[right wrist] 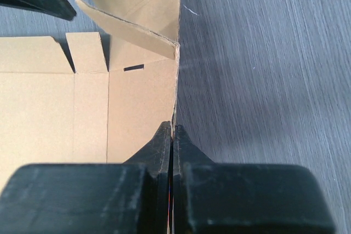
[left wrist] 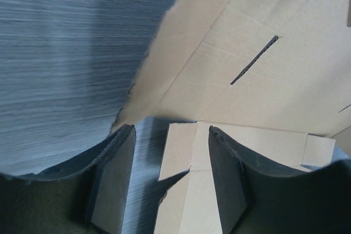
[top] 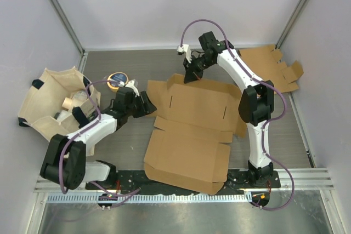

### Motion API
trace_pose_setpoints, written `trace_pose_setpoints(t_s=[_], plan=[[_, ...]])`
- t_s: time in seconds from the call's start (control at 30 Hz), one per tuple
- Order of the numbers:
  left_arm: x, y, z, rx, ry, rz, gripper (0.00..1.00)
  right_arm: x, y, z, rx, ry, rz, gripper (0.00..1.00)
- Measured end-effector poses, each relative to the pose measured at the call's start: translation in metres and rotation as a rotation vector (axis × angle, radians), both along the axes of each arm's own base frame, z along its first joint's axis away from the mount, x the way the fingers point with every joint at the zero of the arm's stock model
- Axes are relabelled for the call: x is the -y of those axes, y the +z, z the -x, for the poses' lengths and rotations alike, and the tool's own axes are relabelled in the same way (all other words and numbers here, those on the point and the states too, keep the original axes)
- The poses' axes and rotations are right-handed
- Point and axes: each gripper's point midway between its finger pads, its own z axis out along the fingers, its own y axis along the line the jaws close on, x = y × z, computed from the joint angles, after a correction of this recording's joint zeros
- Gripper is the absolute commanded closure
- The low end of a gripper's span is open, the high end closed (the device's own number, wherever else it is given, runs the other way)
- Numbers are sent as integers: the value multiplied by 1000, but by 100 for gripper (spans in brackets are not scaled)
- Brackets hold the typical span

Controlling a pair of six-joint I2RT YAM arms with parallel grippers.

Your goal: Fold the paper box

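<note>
The paper box (top: 192, 135) is a brown cardboard blank lying mostly flat in the middle of the table. My right gripper (top: 191, 75) is at its far edge, shut on the rim of the back panel (right wrist: 137, 113), which stands raised; the jaws (right wrist: 173, 130) pinch the thin cardboard edge. A side flap (right wrist: 137, 4) at the far-left corner is tilted up. My left gripper (top: 149, 104) hovers at the box's left edge, open. Its fingers (left wrist: 118, 157) straddle a small corner tab (left wrist: 178, 146) without touching it.
A cream cloth bag (top: 55, 102) holding several items sits at the left. A tape roll (top: 117, 78) lies behind the left arm. A second flat cardboard blank (top: 271, 67) lies at the back right. Walls and frame posts close off the sides.
</note>
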Motion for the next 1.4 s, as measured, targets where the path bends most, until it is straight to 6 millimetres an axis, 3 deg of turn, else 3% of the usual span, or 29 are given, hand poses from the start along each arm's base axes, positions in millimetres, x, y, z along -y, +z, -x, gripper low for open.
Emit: trace_pose_setpoints(t_s=[0.07, 0.13, 0.27, 0.4, 0.7, 0.83, 1.07, 1.17, 1.3, 1.4], plan=[[6, -7, -2, -17, -24, 11, 52, 0, -2, 1, -5, 0, 1, 99], [13, -14, -1, -38, -50, 13, 53, 0, -1, 1, -6, 0, 0, 99], [31, -18, 4, -42, -108, -22, 41, 1, -1, 0, -8, -6, -2, 99], [46, -15, 7, -35, -141, -61, 40, 0, 0, -1, -12, -15, -5, 99], [39, -36, 14, -82, -126, -148, 39, 0, -3, -3, -10, -21, -12, 99], [41, -49, 19, -113, -152, -167, 47, 0, -6, -3, -11, -23, -17, 99], [45, -55, 26, -119, -180, -201, 82, -1, -6, -2, -29, -47, -27, 99], [47, -49, 27, -82, -186, -232, 92, -2, -3, -1, -36, -75, -36, 99], [54, -31, 20, -22, -178, -232, 100, -9, 3, -5, -15, -122, -48, 99], [51, -25, 12, 5, -144, -258, 99, -14, 8, -13, 23, -169, -58, 99]])
